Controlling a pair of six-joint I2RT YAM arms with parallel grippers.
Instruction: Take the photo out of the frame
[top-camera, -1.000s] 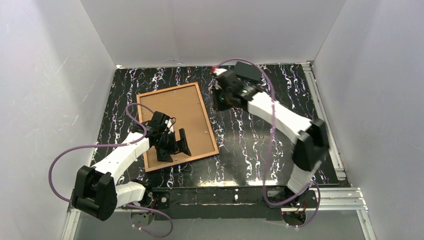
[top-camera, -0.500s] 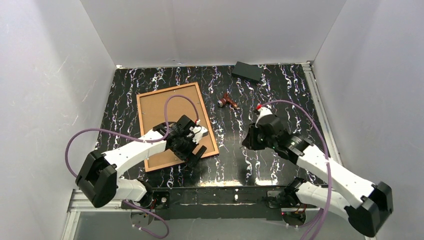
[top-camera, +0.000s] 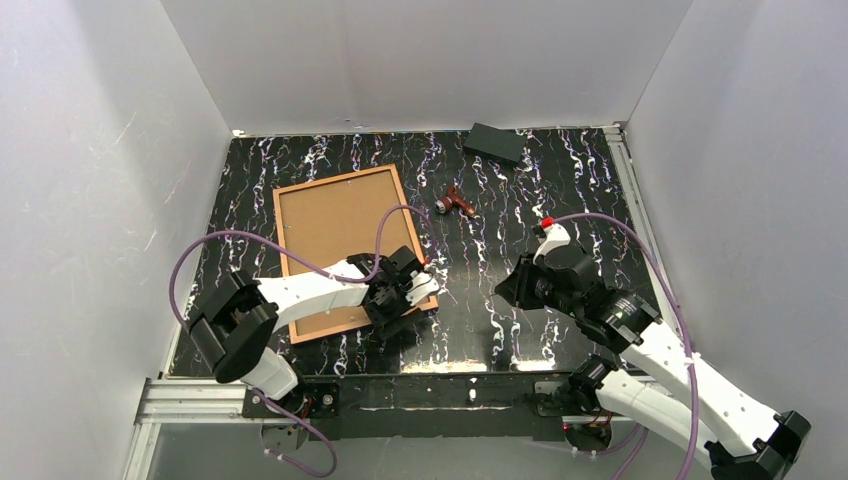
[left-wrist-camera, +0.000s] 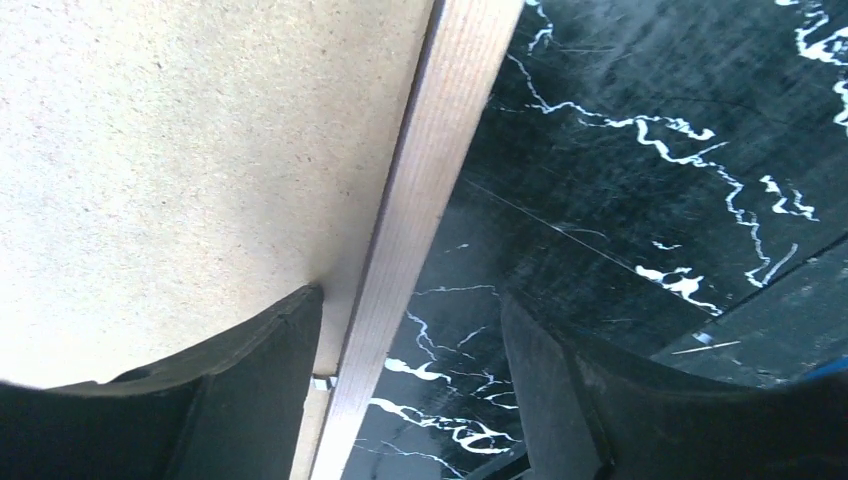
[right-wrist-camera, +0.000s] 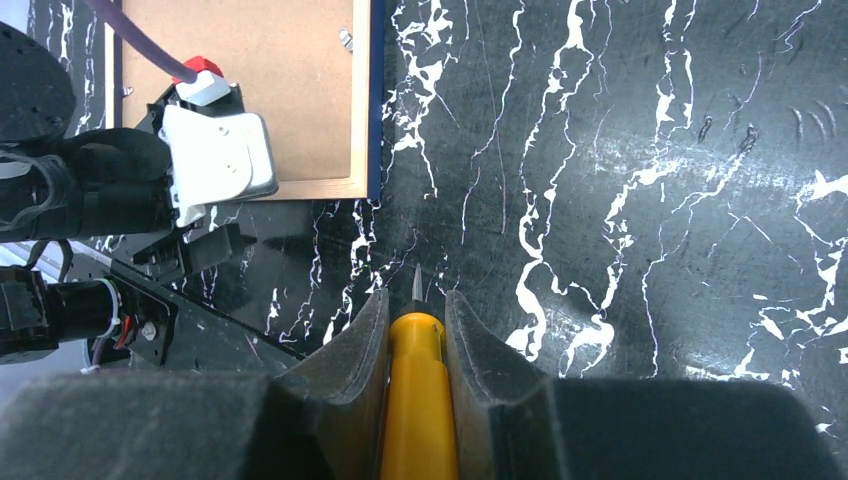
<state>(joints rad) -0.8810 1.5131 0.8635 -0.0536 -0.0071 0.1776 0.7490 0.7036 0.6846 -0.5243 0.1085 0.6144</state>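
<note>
Seen from above, the frame (top-camera: 335, 178) lies face down on the worktop (top-camera: 560, 190). The photo (top-camera: 335, 240) has its brown board back turned up, and the left tool (top-camera: 398, 310) is at the near right corner. Only the left wrist view shows that tool's jaws parted astride the frame's rim, one finger (left-wrist-camera: 250, 400) over the board, the other clear of the rim, gripping nothing. Only the right wrist view shows the right tool (right-wrist-camera: 415, 300) clamped on a yellow-handled awl (right-wrist-camera: 418, 400), and the rim's navy side. The printed face is hidden, and the awl's handle is cut off.
</note>
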